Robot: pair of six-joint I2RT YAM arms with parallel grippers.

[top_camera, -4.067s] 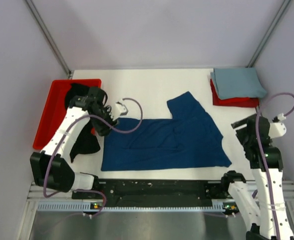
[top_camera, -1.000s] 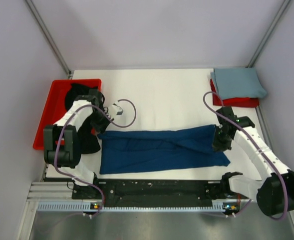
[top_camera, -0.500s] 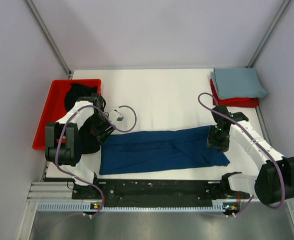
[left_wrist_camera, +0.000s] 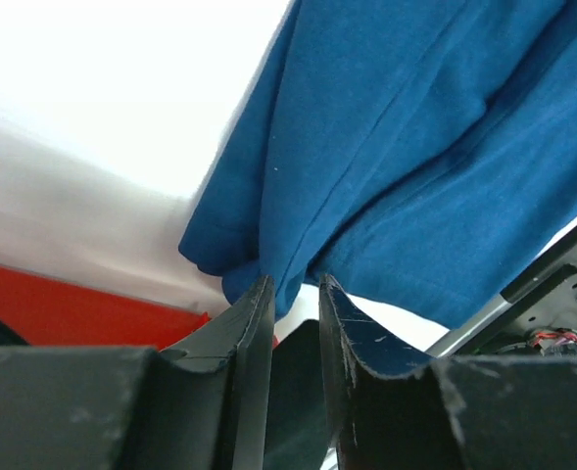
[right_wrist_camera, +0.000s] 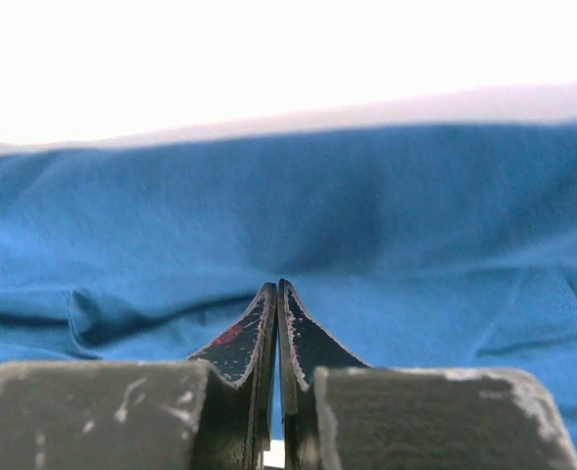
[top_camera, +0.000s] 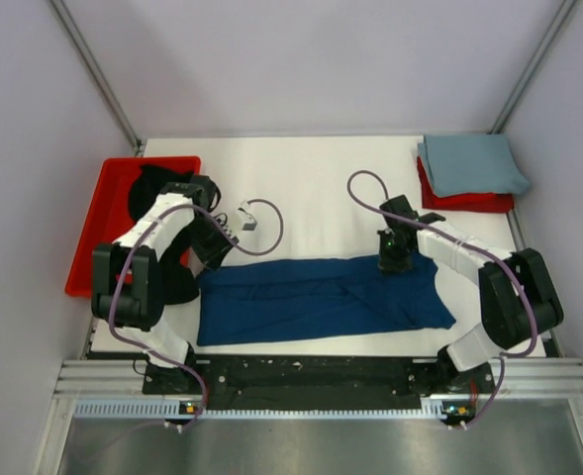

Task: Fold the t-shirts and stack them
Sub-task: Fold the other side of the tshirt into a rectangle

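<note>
A dark navy t-shirt [top_camera: 311,297] lies folded into a long band across the near half of the table. My left gripper [top_camera: 215,255] is at the band's top-left corner. In the left wrist view its jaws [left_wrist_camera: 293,284] stand a little open, and the edge of the navy t-shirt [left_wrist_camera: 415,147] dips just between the tips. My right gripper [top_camera: 392,265] is at the band's far edge, right of the middle. It is shut [right_wrist_camera: 277,284], tips down against the navy t-shirt [right_wrist_camera: 366,215]; whether cloth is pinched does not show. A black t-shirt [top_camera: 175,285] spills from the tray. A pale grey-blue t-shirt [top_camera: 469,163] lies folded at the back right.
A red tray [top_camera: 98,223] stands at the left edge, also seen as the red tray [left_wrist_camera: 72,313] under my left fingers. A folded red cloth [top_camera: 469,202] lies beneath the grey-blue t-shirt. The left arm's cable runs to a small white camera mount. Bare white table [top_camera: 311,188] stretches behind the band.
The navy t-shirt's far half came down into a band. In the last second both grippers let go; the right one moved left along the far edge and shut, and the left one shifted slightly.
</note>
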